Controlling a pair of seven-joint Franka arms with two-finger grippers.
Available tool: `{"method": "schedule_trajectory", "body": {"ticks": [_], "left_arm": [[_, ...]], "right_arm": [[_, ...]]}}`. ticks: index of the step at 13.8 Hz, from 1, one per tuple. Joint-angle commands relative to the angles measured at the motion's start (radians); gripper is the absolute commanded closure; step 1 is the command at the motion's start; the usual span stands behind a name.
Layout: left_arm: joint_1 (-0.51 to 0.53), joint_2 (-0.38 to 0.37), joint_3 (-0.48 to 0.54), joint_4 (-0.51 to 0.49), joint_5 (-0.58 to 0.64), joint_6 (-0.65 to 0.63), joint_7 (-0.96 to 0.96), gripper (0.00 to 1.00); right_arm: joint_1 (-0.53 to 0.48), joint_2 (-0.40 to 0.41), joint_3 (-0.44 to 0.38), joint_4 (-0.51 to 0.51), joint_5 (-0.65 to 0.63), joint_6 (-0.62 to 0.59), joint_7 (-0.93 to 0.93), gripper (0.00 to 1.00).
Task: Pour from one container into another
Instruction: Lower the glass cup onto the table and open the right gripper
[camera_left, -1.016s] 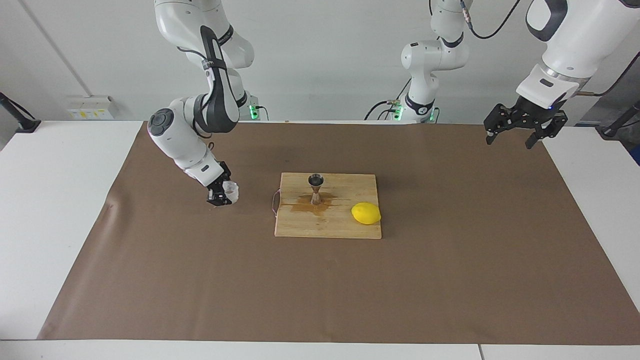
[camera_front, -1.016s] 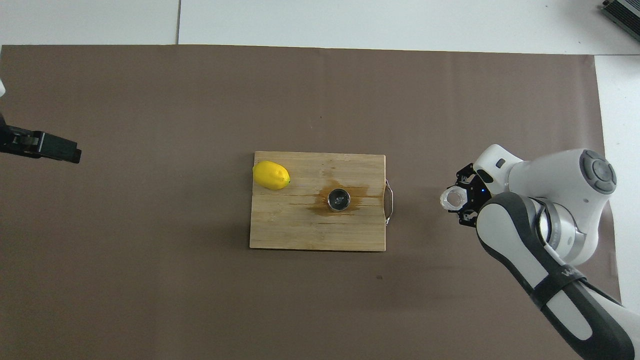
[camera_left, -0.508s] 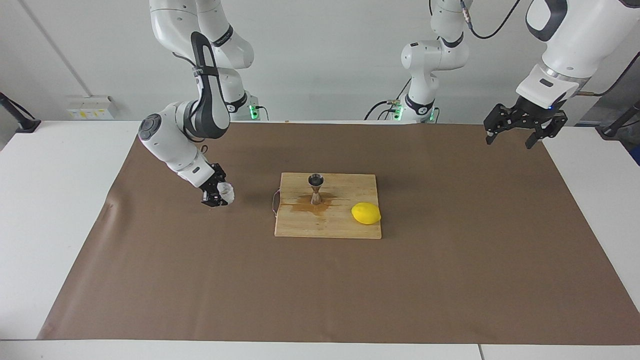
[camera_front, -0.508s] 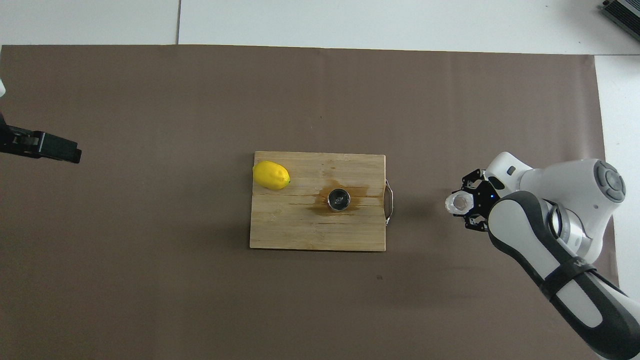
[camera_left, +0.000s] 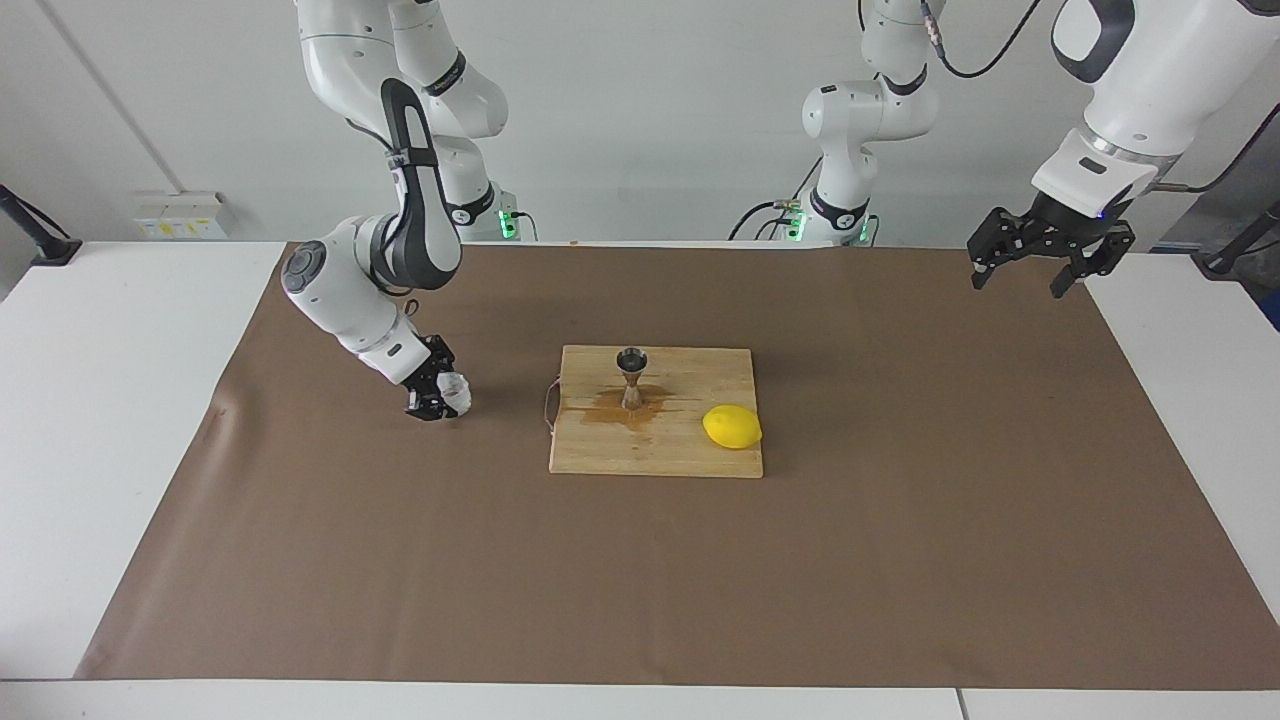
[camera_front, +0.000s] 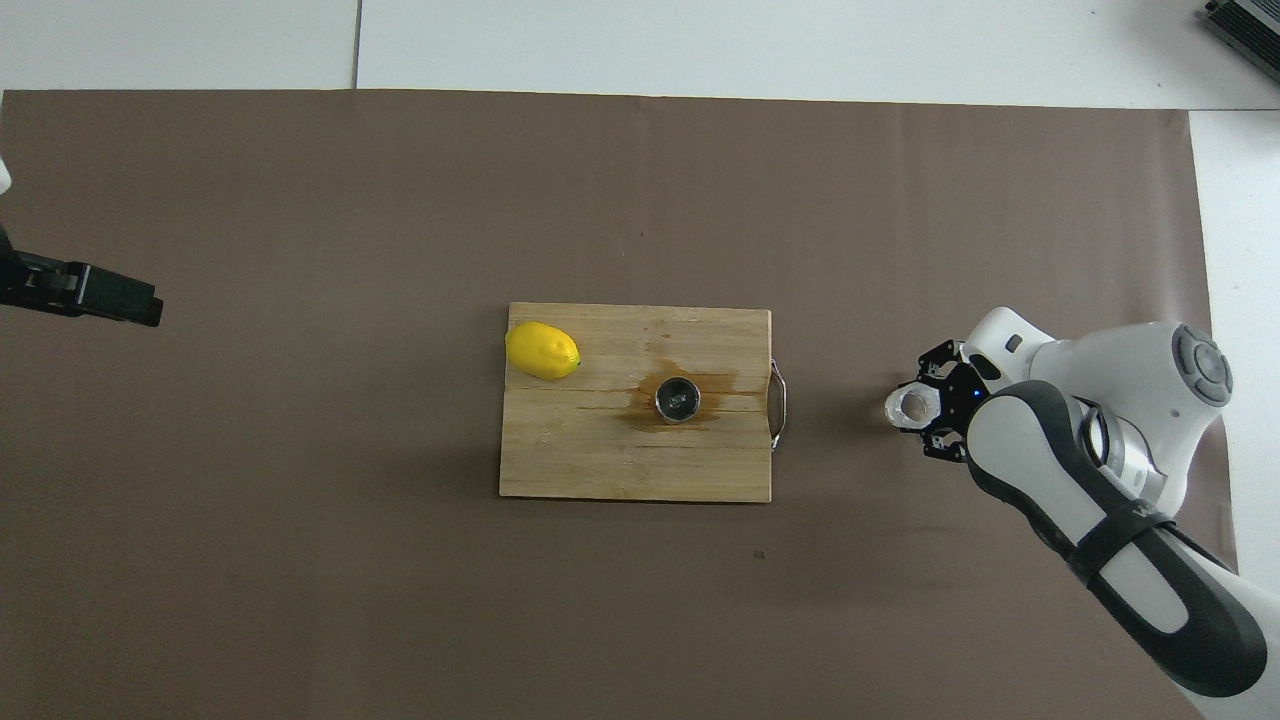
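White walls stand at the back of the room, and a white table (camera_left: 110, 420) holds one big brown paper sheet (camera_left: 640, 560).

Count the things: one wooden cutting board (camera_left: 680, 455), one yellow lemon (camera_left: 732, 427), one steel jigger (camera_left: 631, 377), one bumpy whitish cup (camera_left: 455, 392) and two robot arms.

Start from the edge of the table farthest from the robots. That part of the brown sheet is bare, with lots of room to move. Next comes the cutting board, in the middle of the sheet. On a clock laid over the board in the facing view, the lemon sits at about four o'clock, close to the board's corner and edge. The jigger stands upright at about eleven o'clock on a wet brown stain (camera_left: 615, 412). A small metal handle (camera_left: 548, 405) sticks out of the board's nine o'clock edge.

From the jigger, the cup is at nine o'clock, off the board, low over the sheet. The right gripper (camera_left: 436, 393) pinches the cup from both sides. I cannot tell if the cup touches the sheet.

The left gripper (camera_left: 1028, 270) waits up in the air over the sheet's edge at the left arm's end, at about two o'clock from the board. Its fingers (camera_left: 980, 275) are spread wide and hold nothing.
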Motion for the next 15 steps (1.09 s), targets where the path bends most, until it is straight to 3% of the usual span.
{"method": "schedule_trajectory", "body": {"ticks": [1, 3, 6, 8, 10, 12, 13, 15], "left_arm": [[-0.007, -0.002, 0.006, -0.006, -0.003, 0.014, 0.013, 0.00], [-0.007, -0.002, 0.006, -0.006, -0.001, 0.014, 0.014, 0.00], [-0.007, -0.002, 0.006, -0.008, 0.000, 0.016, 0.014, 0.00], [-0.007, -0.002, 0.006, -0.008, 0.005, 0.014, 0.042, 0.00], [-0.007, -0.002, 0.006, -0.008, 0.005, 0.014, 0.048, 0.00], [-0.007, -0.002, 0.006, -0.008, 0.005, 0.014, 0.048, 0.00], [-0.007, -0.002, 0.006, -0.009, 0.005, 0.014, 0.048, 0.00], [-0.007, -0.002, 0.006, -0.009, 0.005, 0.014, 0.047, 0.00]], "right_arm": [[-0.008, -0.004, 0.010, -0.015, 0.038, 0.023, -0.039, 0.81], [-0.008, -0.004, 0.010, -0.018, 0.038, 0.023, -0.039, 0.79], [0.000, -0.004, 0.010, -0.022, 0.039, 0.024, -0.031, 0.65], [0.001, -0.004, 0.010, -0.022, 0.039, 0.023, -0.030, 0.64], [0.000, -0.004, 0.010, -0.021, 0.039, 0.021, -0.028, 0.47], [0.004, -0.004, 0.010, -0.019, 0.039, 0.021, -0.027, 0.15], [0.004, -0.004, 0.010, -0.018, 0.039, 0.021, -0.027, 0.08], [0.004, -0.006, 0.010, -0.013, 0.039, 0.012, -0.027, 0.06]]}}
